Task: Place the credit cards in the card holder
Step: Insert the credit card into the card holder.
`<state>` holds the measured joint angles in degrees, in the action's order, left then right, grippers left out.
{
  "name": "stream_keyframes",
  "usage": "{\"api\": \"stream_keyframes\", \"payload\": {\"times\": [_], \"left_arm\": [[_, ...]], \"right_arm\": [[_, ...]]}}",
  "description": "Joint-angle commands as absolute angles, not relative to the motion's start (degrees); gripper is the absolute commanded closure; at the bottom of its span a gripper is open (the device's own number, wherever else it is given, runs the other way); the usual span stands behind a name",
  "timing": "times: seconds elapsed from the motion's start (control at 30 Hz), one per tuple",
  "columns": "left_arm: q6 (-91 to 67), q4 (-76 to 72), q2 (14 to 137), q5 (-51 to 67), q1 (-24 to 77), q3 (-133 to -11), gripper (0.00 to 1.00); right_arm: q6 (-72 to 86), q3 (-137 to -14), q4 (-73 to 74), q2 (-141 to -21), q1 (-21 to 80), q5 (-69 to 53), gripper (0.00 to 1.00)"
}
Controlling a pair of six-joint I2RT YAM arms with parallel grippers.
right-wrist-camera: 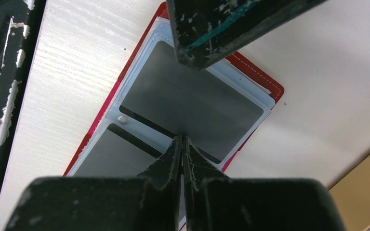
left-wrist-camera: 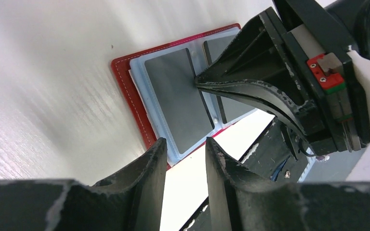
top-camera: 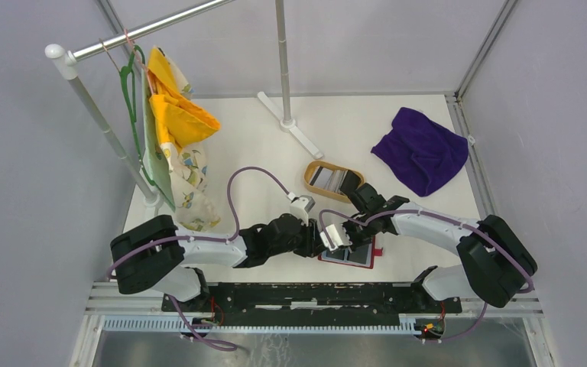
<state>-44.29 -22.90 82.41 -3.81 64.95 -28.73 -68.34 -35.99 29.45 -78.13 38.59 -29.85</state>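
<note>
Your left gripper has its jaws partly apart with nothing between them, hovering just over the near edge of the small red leather-like bifold card holder. Your right gripper has its jaws pressed together, tips down on the holder's clear plastic sleeve, at the edge of a grey rectangular plastic card lying in its pocket; you cannot tell whether it pinches the sleeve. A second grey card sits in the neighbouring pocket. The holder lies open and flat on the white table, near the front edge. Both your arms lie low and reach inward, wrists meeting over the holder.
</note>
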Motion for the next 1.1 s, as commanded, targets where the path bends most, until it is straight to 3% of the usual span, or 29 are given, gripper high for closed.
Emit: {"api": "stream_keyframes", "payload": {"times": [0.0, 0.73, 1.07], "left_arm": [[-48.0, -26.7, 82.5, -2.2, 64.3, -28.0, 0.57], [-50.1, -27.7, 91.1, 2.2, 63.6, -30.9, 0.57], [-47.5, -17.6, 83.6, -4.7, 63.7, -31.6, 0.57]], "right_arm": [[-71.3, -36.0, 33.7, -81.2, 38.8, -27.3, 0.93], [-71.6, -36.2, 34.5, -80.5, 38.8, -28.0, 0.90], [-71.6, -36.3, 34.5, -80.4, 38.8, -28.2, 0.89]]}}
